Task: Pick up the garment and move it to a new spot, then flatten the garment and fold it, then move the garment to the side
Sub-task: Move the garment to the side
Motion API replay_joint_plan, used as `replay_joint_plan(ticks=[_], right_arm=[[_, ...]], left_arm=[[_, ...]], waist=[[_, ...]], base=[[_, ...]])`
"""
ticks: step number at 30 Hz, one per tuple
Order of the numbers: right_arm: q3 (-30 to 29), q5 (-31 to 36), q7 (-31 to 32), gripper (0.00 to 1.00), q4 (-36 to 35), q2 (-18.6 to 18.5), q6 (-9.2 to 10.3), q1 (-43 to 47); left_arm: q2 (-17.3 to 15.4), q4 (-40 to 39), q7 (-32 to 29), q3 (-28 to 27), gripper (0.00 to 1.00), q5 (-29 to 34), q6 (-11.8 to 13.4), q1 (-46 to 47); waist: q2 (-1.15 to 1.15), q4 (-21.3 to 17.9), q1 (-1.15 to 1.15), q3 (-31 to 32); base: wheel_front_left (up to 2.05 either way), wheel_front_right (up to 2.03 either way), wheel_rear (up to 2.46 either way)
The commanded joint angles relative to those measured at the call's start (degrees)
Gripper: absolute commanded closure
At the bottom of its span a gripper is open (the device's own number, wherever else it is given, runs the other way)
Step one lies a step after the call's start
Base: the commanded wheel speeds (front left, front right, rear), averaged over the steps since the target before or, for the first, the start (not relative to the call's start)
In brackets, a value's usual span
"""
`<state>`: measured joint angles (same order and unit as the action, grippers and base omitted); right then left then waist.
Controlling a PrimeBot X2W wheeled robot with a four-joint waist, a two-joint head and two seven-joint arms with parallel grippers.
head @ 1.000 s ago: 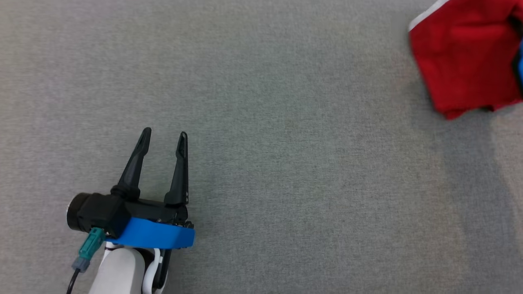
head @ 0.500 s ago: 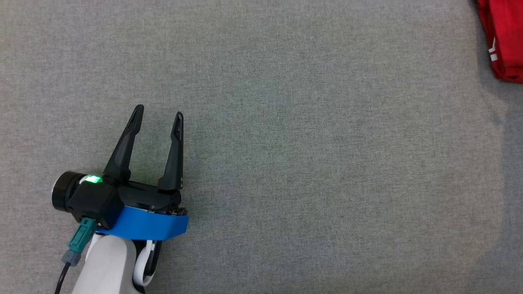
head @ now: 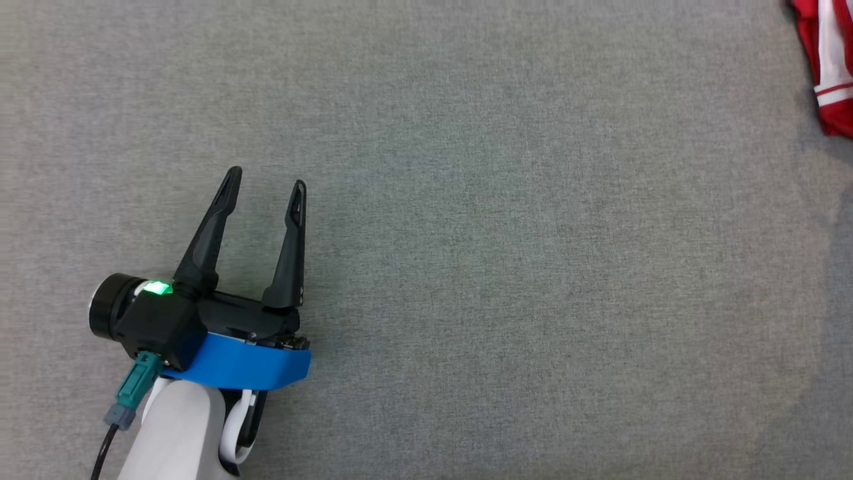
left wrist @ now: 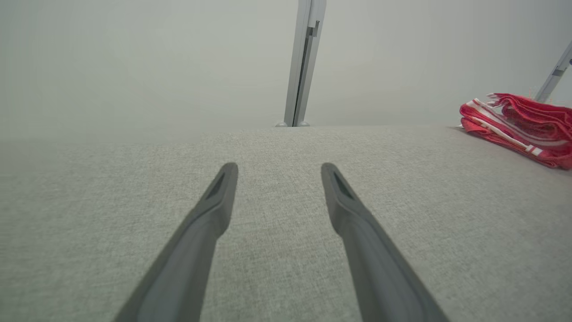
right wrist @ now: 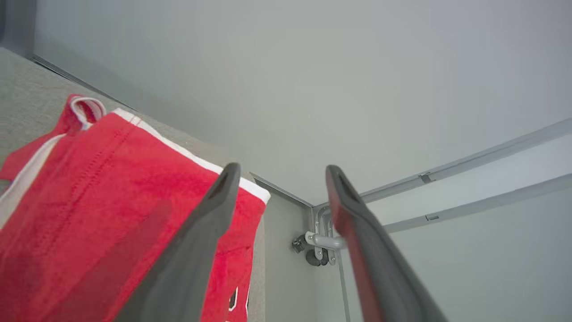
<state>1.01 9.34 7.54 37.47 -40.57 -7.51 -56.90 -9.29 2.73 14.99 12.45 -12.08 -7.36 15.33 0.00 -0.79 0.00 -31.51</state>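
The garment (head: 830, 60) is red with white stripes and lies bunched at the table's far right edge; in the left wrist view the garment (left wrist: 518, 127) rests in a low heap. My left gripper (head: 266, 190) hovers open over the grey cloth at the lower left, with nothing between its fingers (left wrist: 214, 210). In the right wrist view my right gripper (right wrist: 281, 172) stands open just above the garment (right wrist: 89, 192), its left finger in front of the red fabric and nothing between the jaws.
The grey cloth-covered table (head: 500, 267) stretches between my left gripper and the garment. A grey wall with a metal post (left wrist: 304, 62) stands behind the table. Metal frame bars and a bracket (right wrist: 319, 243) lie past the table's corner.
The garment went from a broad red shape at the upper right to a narrow strip at the right edge. My left gripper shifted slightly in the picture and stayed open.
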Motion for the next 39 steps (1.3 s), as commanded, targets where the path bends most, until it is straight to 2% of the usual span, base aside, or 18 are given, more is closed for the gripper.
replay_joint_plan(ticks=[1,6,9,10,12,14,19,28,33,39], right_arm=[[-1.4,1.5,-1.3,0.0,-1.0,2.0,0.03,2.1],[-3.6,0.9,-5.2,0.0,-4.1,7.3,0.03,6.6],[-3.8,-2.3,-7.9,0.0,-7.7,11.8,0.03,12.9],[-3.8,-2.3,-7.9,0.0,-7.7,11.8,0.03,12.9],[-3.4,-5.5,-9.3,0.0,-12.1,15.0,0.03,18.7],[-3.3,-6.6,-9.6,0.0,-13.9,15.6,0.02,20.8],[-5.2,-12.0,-10.1,0.0,-23.5,20.4,0.02,31.7],[-11.0,-13.0,-10.5,0.0,-36.1,32.8,0.01,49.4],[-10.5,-12.4,-10.6,0.0,-38.0,36.3,0.01,55.4],[-10.7,-12.5,-10.2,0.0,-37.4,37.4,0.02,60.2]], left_arm=[[0.2,0.2,0.2,-0.4,0.0,-0.1,0.5,0.6],[1.2,1.5,0.2,-0.7,0.0,-0.4,0.9,-1.3],[2.1,2.7,0.2,-1.4,0.0,-1.4,1.0,-2.7],[2.1,2.7,0.2,-1.4,0.0,-1.4,1.0,-2.7],[2.7,3.5,0.2,-2.0,0.0,-2.0,1.0,-4.1],[2.9,3.7,0.2,-2.2,0.0,-2.2,1.0,-4.6],[3.7,5.0,0.2,-4.0,0.0,-3.1,1.0,-7.1],[4.6,8.0,0.2,-6.6,0.0,-4.0,0.6,-11.6],[4.8,10.6,0.2,-7.5,0.0,-4.1,0.8,-14.2],[4.7,13.7,0.2,-7.6,0.0,-3.9,0.9,-17.1]], waist=[[0.0,0.3,0.0,1.3],[0.0,1.3,0.0,5.4],[0.0,2.2,0.0,9.5],[0.0,2.2,0.0,9.5],[0.0,2.9,0.0,12.8],[0.0,3.1,0.0,13.8],[0.0,3.9,0.0,18.0],[0.0,3.8,0.0,24.5],[0.0,3.7,0.0,28.0],[0.0,3.6,0.0,31.6]], base=[[0.0,0.0,0.0],[0.0,0.0,0.0],[0.0,0.0,0.0],[0.0,0.0,0.0],[0.0,0.0,0.0],[0.0,0.0,0.0],[0.0,0.0,0.0],[0.0,0.0,0.0],[0.0,0.0,0.0],[0.0,0.0,0.0]])
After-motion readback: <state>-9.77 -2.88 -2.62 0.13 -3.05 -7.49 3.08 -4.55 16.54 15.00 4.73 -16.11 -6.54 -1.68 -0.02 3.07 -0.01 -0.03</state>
